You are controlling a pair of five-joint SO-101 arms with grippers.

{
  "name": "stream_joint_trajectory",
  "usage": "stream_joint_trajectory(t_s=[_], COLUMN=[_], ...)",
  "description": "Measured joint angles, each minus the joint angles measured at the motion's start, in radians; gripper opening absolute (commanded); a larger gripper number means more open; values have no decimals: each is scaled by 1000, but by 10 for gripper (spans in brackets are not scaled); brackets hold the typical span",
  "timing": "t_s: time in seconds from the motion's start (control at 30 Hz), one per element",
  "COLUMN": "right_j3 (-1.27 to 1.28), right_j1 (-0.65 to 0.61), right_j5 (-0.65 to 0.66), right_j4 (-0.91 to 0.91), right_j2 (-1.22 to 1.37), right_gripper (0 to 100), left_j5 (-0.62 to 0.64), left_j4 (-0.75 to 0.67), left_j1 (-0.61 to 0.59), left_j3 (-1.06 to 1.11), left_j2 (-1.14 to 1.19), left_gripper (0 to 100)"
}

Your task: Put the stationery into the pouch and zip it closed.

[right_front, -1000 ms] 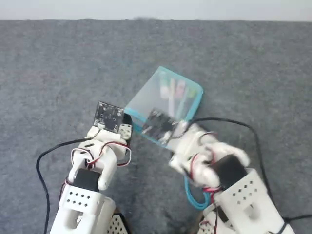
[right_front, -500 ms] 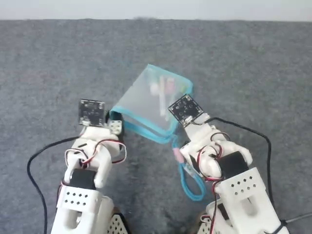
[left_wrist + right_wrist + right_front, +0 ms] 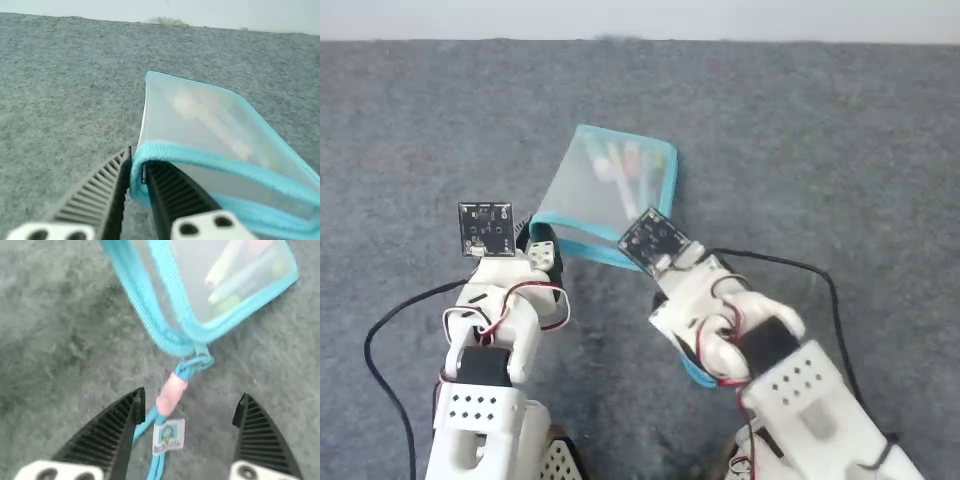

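Two states we record: left gripper (image 3: pixel 136 170) pinches the pouch (image 3: pixel 210 125) rim; right gripper (image 3: pixel 191 397) fingers (image 3: pixel 120 425) wide near zipper pull (image 3: pixel 171 390).

The bench (image 3: pixel 840 140) gives wide room beyond the pouch (image 3: pixel 615 190) and on both its sides. On the near side the left gripper (image 3: pixel 136 162) clamps the pouch's corner. The right gripper (image 3: pixel 191 396), fingers spread, straddles the blue wrist strap (image 3: pixel 159 466). A lane of bench lies between the arms.
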Motion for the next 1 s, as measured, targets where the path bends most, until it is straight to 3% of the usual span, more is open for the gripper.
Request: stream_joint_trajectory(t_s=[0.2,0.33,0.43,0.53,0.7,1.0], right_j3=[-25,-55,-58,-60,-86,-367], right_j1=[3,69,110,121,118,100], right_j5=[-12,-17,-18,-20,-20,-20], right_j4=[-158,-230,-279,-292,-281,-6], right_j2=[275,364,385,385,385,387], right_gripper=[281,273,179,13,9,6], left_j5=[3,3,3,3,3,-58], left_j4=[0,0,0,0,0,0], left_j1=[0,0,0,0,0,35], left_j3=[0,0,0,0,0,-3], left_j2=[0,0,0,0,0,0], left_gripper=[13,13,13,13,13,12])
